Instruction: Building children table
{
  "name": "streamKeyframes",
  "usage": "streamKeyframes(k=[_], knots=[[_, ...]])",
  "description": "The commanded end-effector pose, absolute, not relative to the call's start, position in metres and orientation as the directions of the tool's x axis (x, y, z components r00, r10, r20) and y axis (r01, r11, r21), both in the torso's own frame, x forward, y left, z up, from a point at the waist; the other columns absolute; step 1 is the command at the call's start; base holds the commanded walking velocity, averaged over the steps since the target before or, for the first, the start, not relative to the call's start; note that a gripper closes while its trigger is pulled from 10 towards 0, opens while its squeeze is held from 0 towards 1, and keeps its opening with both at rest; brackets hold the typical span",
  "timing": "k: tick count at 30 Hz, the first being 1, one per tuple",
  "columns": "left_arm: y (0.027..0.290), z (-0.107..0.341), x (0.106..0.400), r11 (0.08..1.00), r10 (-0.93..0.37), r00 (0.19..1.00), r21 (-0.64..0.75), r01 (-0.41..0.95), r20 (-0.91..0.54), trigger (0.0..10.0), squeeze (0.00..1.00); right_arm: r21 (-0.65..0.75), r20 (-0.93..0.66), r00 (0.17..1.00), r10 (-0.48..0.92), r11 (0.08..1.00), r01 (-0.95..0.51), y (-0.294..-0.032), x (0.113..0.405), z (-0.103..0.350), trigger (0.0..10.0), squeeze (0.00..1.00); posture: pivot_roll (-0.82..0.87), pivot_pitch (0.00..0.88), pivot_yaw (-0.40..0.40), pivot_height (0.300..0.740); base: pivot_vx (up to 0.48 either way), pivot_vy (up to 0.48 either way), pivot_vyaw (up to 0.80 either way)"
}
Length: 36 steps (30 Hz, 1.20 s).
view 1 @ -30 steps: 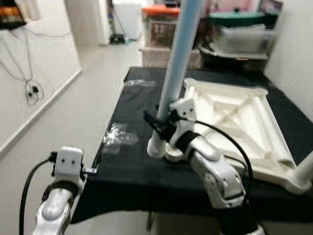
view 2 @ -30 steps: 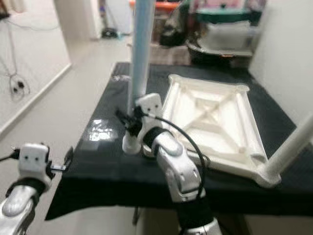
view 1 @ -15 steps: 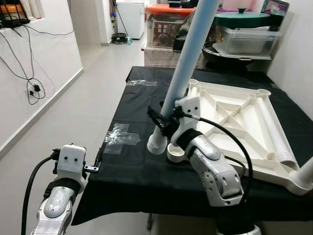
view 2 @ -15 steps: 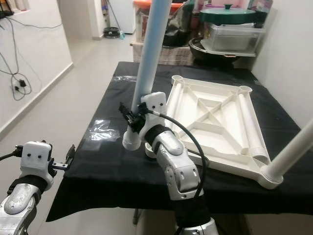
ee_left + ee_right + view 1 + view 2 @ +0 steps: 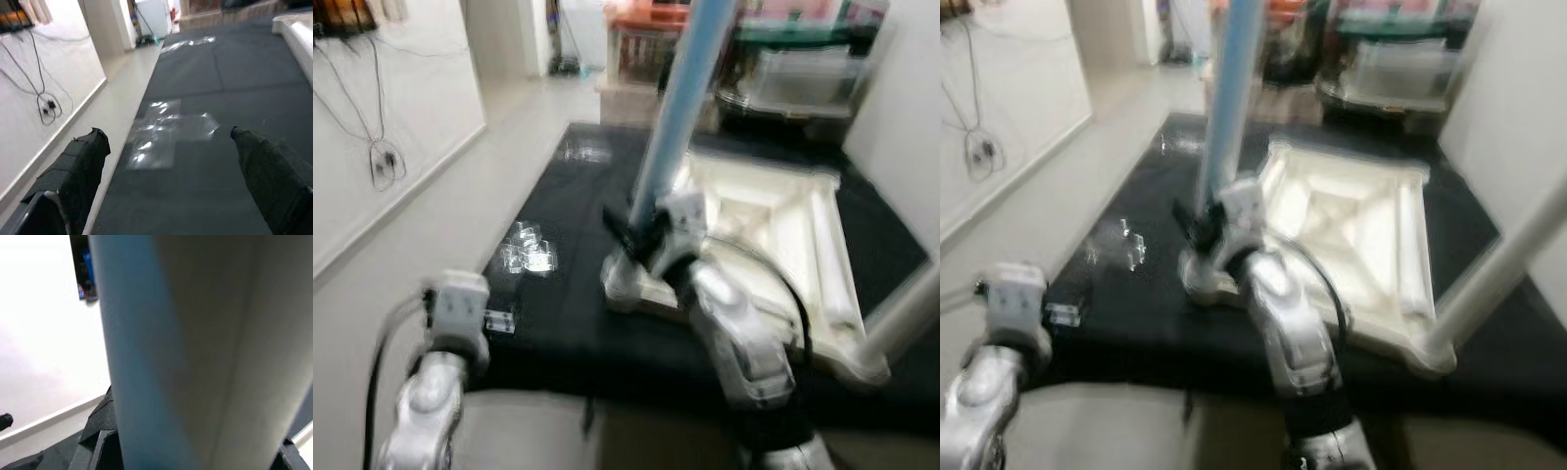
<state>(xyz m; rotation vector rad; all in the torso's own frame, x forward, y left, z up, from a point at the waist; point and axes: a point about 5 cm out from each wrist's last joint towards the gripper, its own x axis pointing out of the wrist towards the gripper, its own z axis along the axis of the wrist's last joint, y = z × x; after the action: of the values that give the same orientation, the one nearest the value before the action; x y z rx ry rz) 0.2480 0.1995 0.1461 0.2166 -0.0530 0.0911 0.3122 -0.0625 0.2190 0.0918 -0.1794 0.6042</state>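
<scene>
Seating the leg (image 5: 677, 108) looked like the step in hand, and doing it well would call for bringing the tube plumb over the near corner socket of the tabletop (image 5: 773, 220) before pressing down, since a tilted tube would likely bind or skid off across the cloth (image 5: 558, 196). Right gripper (image 5: 633, 238) was clamped low around the leg, close above its white foot, which sat on the cloth just beside the tabletop's near corner, towards the floor side; the leg leaned slightly towards that corner and ran out of the top of both eye views. Left gripper (image 5: 168, 181) hung off the cloth's near edge, well apart from the tabletop, fingers (image 5: 80, 169) spread wide and holding nothing. The leg was a long pale-blue tube with a wider white collar at its foot. The tabletop lay upside down, a cream moulded panel with raised ribs crossing in an X and a round socket at each corner. Another white leg (image 5: 1503, 264) already stood in the far-side near corner, slanting up. Head views were blurred, so whether foot and socket touched could not be told.
</scene>
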Motion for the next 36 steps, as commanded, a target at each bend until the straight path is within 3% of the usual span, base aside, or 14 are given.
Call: streamKeyframes(k=[1, 9, 18, 24, 36], knots=[[0.1978, 0.1457, 0.2493, 0.974, 0.081, 0.994, 0.206, -0.094, 0.067, 10.0, 0.00, 0.038, 0.200, 0.813, 0.546, 0.825, -0.564, -0.0668, 0.3127, 0.2189, 10.0, 0.00, 0.06, 0.000, -0.064, 0.740, 0.000, 0.000, 0.00], [0.2007, 0.1491, 0.2517, 0.979, 0.116, 0.989, 0.155, -0.130, 0.092, 10.0, 0.00, 0.014, 0.196, 0.789, 0.582, 0.803, -0.596, -0.0633, 0.3096, 0.2163, 10.0, 0.00, 0.05, 0.000, -0.066, 0.740, 0.000, 0.000, 0.00], [0.1993, 0.1501, 0.2522, 0.982, 0.118, 0.988, 0.139, -0.132, 0.104, 10.0, 0.00, -0.011, 0.194, 0.760, 0.620, 0.776, -0.630, -0.0595, 0.3058, 0.2145, 10.0, 0.00, 0.05, 0.000, -0.066, 0.740, 0.268, 0.000, 0.00], [0.1981, 0.1494, 0.2521, 0.982, 0.117, 0.987, 0.133, -0.131, 0.107, 10.0, 0.00, -0.002, 0.186, 0.761, 0.622, 0.774, -0.633, -0.0592, 0.3057, 0.2128, 10.0, 0.00, 0.05, 0.000, -0.067, 0.740, 0.273, 0.000, 0.75], [0.1914, 0.1443, 0.2484, 0.985, 0.068, 0.994, 0.151, -0.080, 0.087, 10.0, 0.00, 0.016, 0.186, 0.767, 0.614, 0.779, -0.627, -0.0610, 0.3084, 0.2126, 10.0, 0.00, 0.06, 0.000, -0.070, 0.740, 0.000, 0.000, 0.00]])
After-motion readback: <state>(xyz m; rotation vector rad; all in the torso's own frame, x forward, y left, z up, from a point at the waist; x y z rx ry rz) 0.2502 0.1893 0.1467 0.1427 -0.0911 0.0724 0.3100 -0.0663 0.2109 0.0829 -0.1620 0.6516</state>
